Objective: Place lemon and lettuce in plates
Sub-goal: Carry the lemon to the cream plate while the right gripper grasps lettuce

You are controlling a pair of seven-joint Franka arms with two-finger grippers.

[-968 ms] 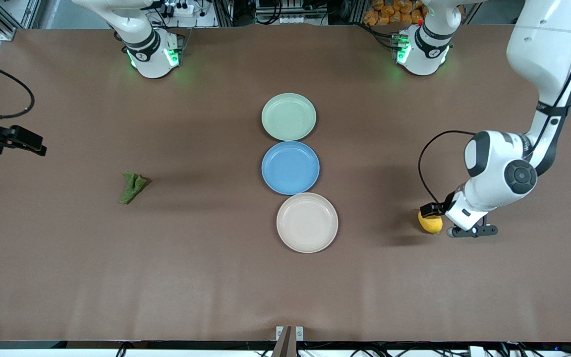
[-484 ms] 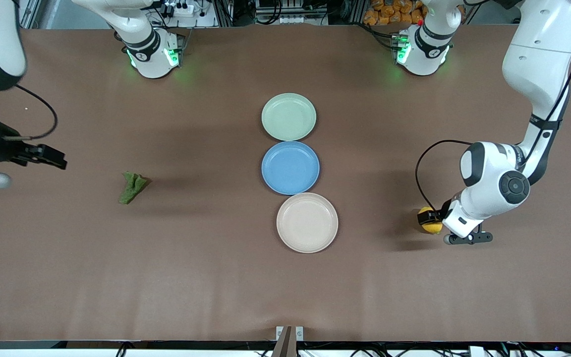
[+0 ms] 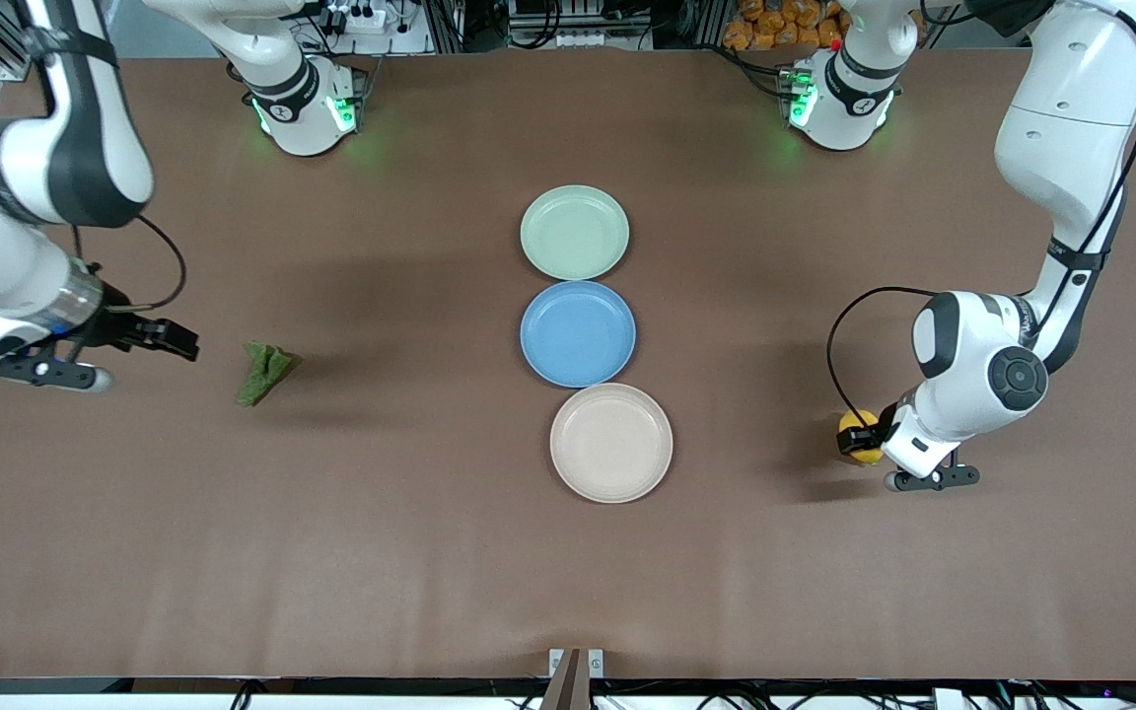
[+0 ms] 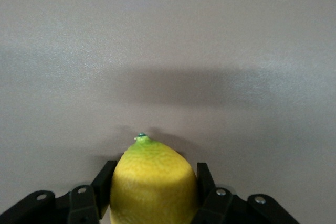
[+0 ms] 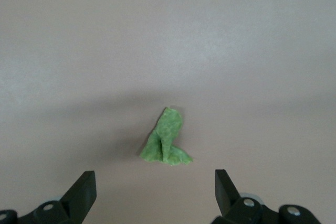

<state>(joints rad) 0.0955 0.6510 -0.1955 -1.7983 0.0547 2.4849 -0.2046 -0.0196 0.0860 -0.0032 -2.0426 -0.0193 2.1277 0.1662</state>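
Note:
The yellow lemon point(image 3: 866, 454) sits low at the table toward the left arm's end, beside the beige plate point(image 3: 611, 443). My left gripper point(image 3: 859, 437) is shut on it; in the left wrist view both black fingers press the sides of the lemon point(image 4: 153, 182), its green-tipped end pointing away from the left gripper point(image 4: 155, 174). The dark green lettuce point(image 3: 262, 373) lies on the table toward the right arm's end. My right gripper point(image 3: 178, 342) hovers open high above the table, still short of the lettuce. The lettuce point(image 5: 165, 142) shows ahead of the right gripper point(image 5: 155, 187), untouched. The mint green plate point(image 3: 574, 233) is bare.
A blue plate point(image 3: 578, 333) lies between the mint green plate and the beige plate, the three in a row at the table's middle. Both robot bases stand along the table's edge farthest from the front camera. Brown tabletop surrounds the lettuce and the lemon.
My left gripper has closed its fingers on the lemon. The right arm has swung in from the table's end toward the lettuce, its gripper still open.

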